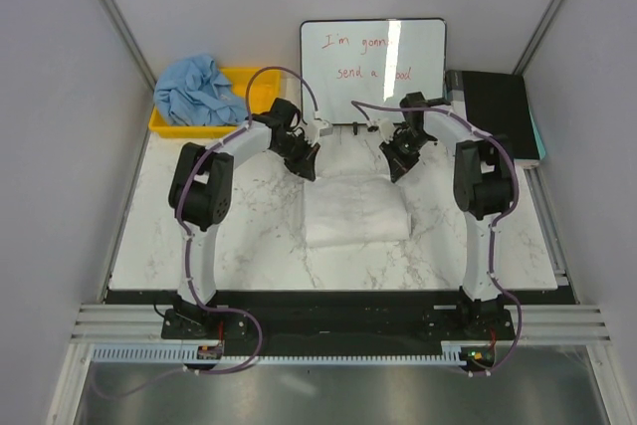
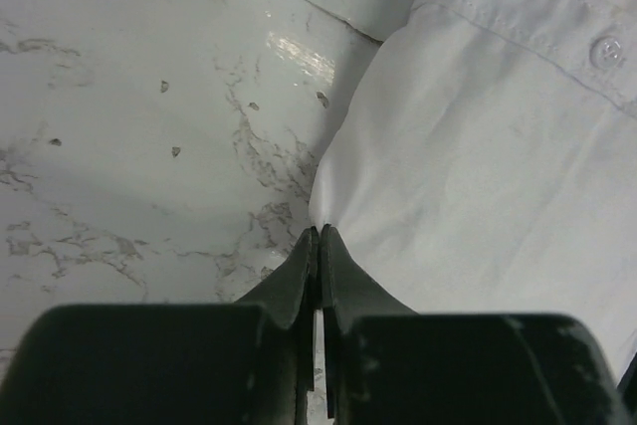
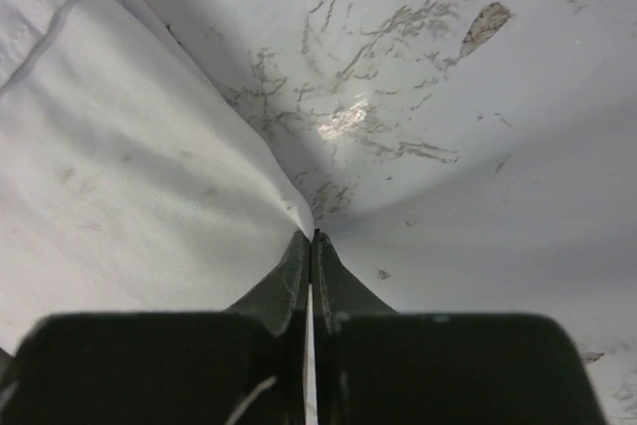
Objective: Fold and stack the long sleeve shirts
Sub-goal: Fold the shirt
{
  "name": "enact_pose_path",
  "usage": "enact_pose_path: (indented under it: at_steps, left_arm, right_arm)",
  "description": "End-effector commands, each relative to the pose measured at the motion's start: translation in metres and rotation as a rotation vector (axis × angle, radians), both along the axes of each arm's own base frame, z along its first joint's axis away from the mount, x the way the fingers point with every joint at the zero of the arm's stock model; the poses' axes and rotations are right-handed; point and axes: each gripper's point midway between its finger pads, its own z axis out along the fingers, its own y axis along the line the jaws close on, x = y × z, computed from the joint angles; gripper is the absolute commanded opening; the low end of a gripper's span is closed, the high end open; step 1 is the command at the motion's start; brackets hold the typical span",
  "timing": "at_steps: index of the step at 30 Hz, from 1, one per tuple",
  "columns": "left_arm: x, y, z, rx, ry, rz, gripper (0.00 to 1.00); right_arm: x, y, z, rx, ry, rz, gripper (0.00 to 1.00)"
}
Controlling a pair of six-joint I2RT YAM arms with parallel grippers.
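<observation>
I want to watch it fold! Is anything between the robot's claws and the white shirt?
No, nothing visible. The left gripper and right gripper are each shut on an edge of the white shirt, with only bare marble table beside it.

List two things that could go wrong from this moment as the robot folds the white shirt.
1. The left fingers and right fingers each pinch only the very edge of the white shirt, so the cloth may slip out mid-fold.
2. The blue shirt lies crumpled in the yellow bin; pulling it out could drag the bin along.
</observation>
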Motion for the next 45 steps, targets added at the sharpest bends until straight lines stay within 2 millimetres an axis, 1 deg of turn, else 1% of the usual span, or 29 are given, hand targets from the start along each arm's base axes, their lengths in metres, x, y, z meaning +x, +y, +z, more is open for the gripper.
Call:
enact_pose_path:
  at_steps: [1, 2, 3, 4, 5, 6, 7, 8, 10, 11, 12, 13, 14, 15, 16, 17, 20, 23, 26, 27, 30, 32, 35, 37, 39, 41, 43, 44, 45]
  left_arm:
    - [0.021, -0.006, 0.037, -0.043, -0.062, 0.083, 0.27]
    - [0.021, -0.002, 0.046, -0.054, -0.069, 0.1, 0.36]
    - [0.023, 0.001, 0.071, -0.084, -0.111, 0.118, 0.43]
    - [0.017, 0.002, 0.083, -0.121, -0.098, 0.145, 0.64]
    - [0.017, 0.008, 0.096, -0.152, -0.106, 0.171, 0.68]
    - [0.014, 0.01, 0.108, -0.176, -0.109, 0.186, 0.79]
    - [0.0, 0.01, 0.134, -0.226, -0.109, 0.199, 0.83]
    - [-0.01, 0.007, 0.143, -0.255, -0.093, 0.199, 0.97]
    - [-0.042, 0.001, 0.159, -0.342, 0.022, 0.224, 0.99]
    - [-0.051, -0.005, 0.162, -0.362, 0.064, 0.244, 0.99]
    - [-0.059, -0.01, 0.163, -0.391, 0.103, 0.254, 0.99]
    - [-0.088, -0.018, 0.156, -0.426, 0.264, 0.287, 0.99]
    - [-0.098, -0.024, 0.152, -0.442, 0.318, 0.305, 0.99]
    - [-0.101, -0.034, 0.157, -0.502, 0.316, 0.282, 0.99]
    - [-0.12, -0.038, 0.142, -0.502, 0.454, 0.337, 0.99]
    - [-0.132, -0.049, 0.142, -0.518, 0.484, 0.316, 0.99]
    - [-0.149, -0.071, 0.129, -0.524, 0.592, 0.32, 0.99]
    - [-0.156, -0.082, 0.113, -0.485, 0.691, 0.353, 0.99]
    - [-0.157, -0.081, 0.076, -0.424, 0.805, 0.446, 0.99]
    - [-0.16, -0.079, 0.056, -0.385, 0.85, 0.48, 0.99]
    - [-0.159, -0.067, 0.019, -0.33, 0.883, 0.537, 0.99]
    - [-0.154, -0.057, 0.001, -0.311, 0.889, 0.564, 0.99]
    - [-0.147, -0.049, -0.015, -0.3, 0.848, 0.559, 0.99]
    - [-0.144, -0.042, -0.017, -0.317, 0.806, 0.544, 0.99]
    - [-0.149, -0.037, -0.008, -0.35, 0.777, 0.484, 0.99]
    - [-0.149, -0.039, 0.029, -0.43, 0.677, 0.384, 0.99]
    - [-0.161, -0.038, 0.052, -0.488, 0.596, 0.288, 0.99]
    - [-0.169, -0.039, 0.075, -0.543, 0.549, 0.23, 0.99]
    - [-0.178, -0.043, 0.083, -0.56, 0.547, 0.198, 0.99]
  right_arm:
    - [0.013, -0.009, 0.028, -0.014, -0.091, -0.056, 0.19]
    - [0.011, -0.01, 0.038, -0.003, -0.1, -0.057, 0.31]
    - [0.007, -0.012, 0.062, 0.024, -0.134, -0.066, 0.52]
    - [0.006, -0.009, 0.077, 0.067, -0.156, -0.073, 0.66]
    - [0.005, -0.009, 0.092, 0.094, -0.178, -0.088, 0.8]
    - [-0.001, -0.009, 0.118, 0.124, -0.216, -0.1, 0.94]
    - [-0.005, -0.01, 0.13, 0.152, -0.227, -0.114, 0.97]
    - [-0.011, -0.002, 0.145, 0.226, -0.226, -0.118, 0.98]
    - [-0.029, 0.007, 0.165, 0.316, -0.198, -0.171, 0.98]
    - [-0.04, 0.021, 0.174, 0.415, -0.155, -0.178, 0.98]
    - [-0.055, 0.032, 0.17, 0.488, -0.102, -0.188, 0.98]
    - [-0.067, 0.043, 0.17, 0.546, 0.0, -0.263, 0.98]
    - [-0.075, 0.052, 0.166, 0.583, 0.052, -0.288, 0.98]
    - [-0.096, 0.069, 0.156, 0.644, 0.129, -0.267, 0.98]
    - [-0.107, 0.078, 0.152, 0.659, 0.197, -0.288, 0.98]
    - [-0.117, 0.086, 0.148, 0.671, 0.251, -0.302, 0.98]
    - [-0.136, 0.106, 0.131, 0.692, 0.362, -0.326, 0.98]
    - [-0.138, 0.107, 0.104, 0.671, 0.441, -0.359, 0.98]
    - [-0.144, 0.102, 0.069, 0.617, 0.534, -0.411, 0.98]
    - [-0.147, 0.098, 0.052, 0.587, 0.575, -0.444, 0.98]
    - [-0.147, 0.08, 0.014, 0.532, 0.626, -0.513, 0.98]
    - [-0.145, 0.07, -0.008, 0.501, 0.659, -0.552, 0.98]
    - [-0.142, 0.061, -0.023, 0.47, 0.637, -0.554, 0.98]
    - [-0.141, 0.061, -0.019, 0.485, 0.627, -0.537, 0.98]
    - [-0.141, 0.06, -0.001, 0.513, 0.576, -0.477, 0.98]
    - [-0.142, 0.06, 0.031, 0.548, 0.509, -0.409, 0.98]
    - [-0.144, 0.064, 0.059, 0.622, 0.459, -0.351, 0.98]
    - [-0.151, 0.068, 0.075, 0.653, 0.414, -0.315, 0.98]
    - [-0.155, 0.073, 0.084, 0.674, 0.415, -0.314, 0.98]
